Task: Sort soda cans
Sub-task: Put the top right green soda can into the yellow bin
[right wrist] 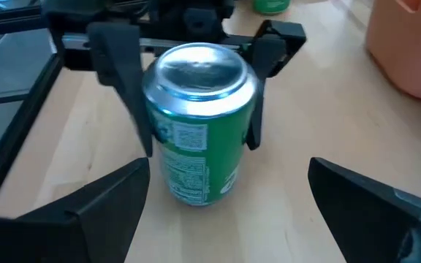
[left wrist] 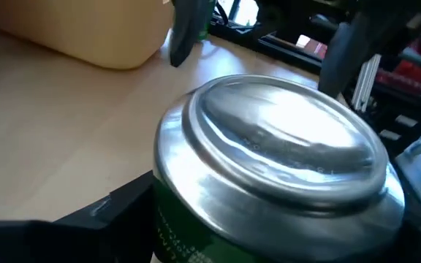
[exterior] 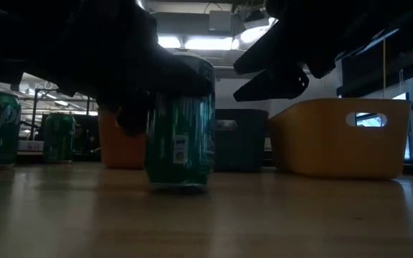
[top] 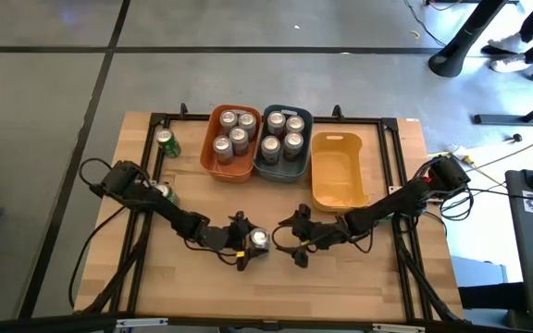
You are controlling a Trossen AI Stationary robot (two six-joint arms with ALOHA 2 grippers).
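A green soda can [top: 260, 240] with a silver top stands upright on the table's near middle, between both grippers; it also shows in the low view as can [exterior: 181, 147]. My left gripper [top: 246, 243] is shut on it. My right gripper [top: 293, 242] is open just right of the can and apart from it; its own wrist view looks past spread fingers [right wrist: 104, 212] at the can [right wrist: 199, 139]. Two more green cans [top: 167, 141] [top: 163, 192] stand at the table's left. Several silver-topped cans sit in the orange bin [top: 213, 159] and the grey-blue bin [top: 281, 172]. My left gripper holds the green can by its upper body [right wrist: 152, 109], pinched between the two fingers [right wrist: 126, 88], one on each side. The fingers come from the table's left, slanting slightly down. The can is upright, with its base [exterior: 181, 185] on the table.
The yellow bin [top: 339, 194] at the right of the bin row holds nothing. All three bins stand along the far middle of the table. A black frame [top: 391, 166] runs around the tabletop. Bare wood lies near and between the arms.
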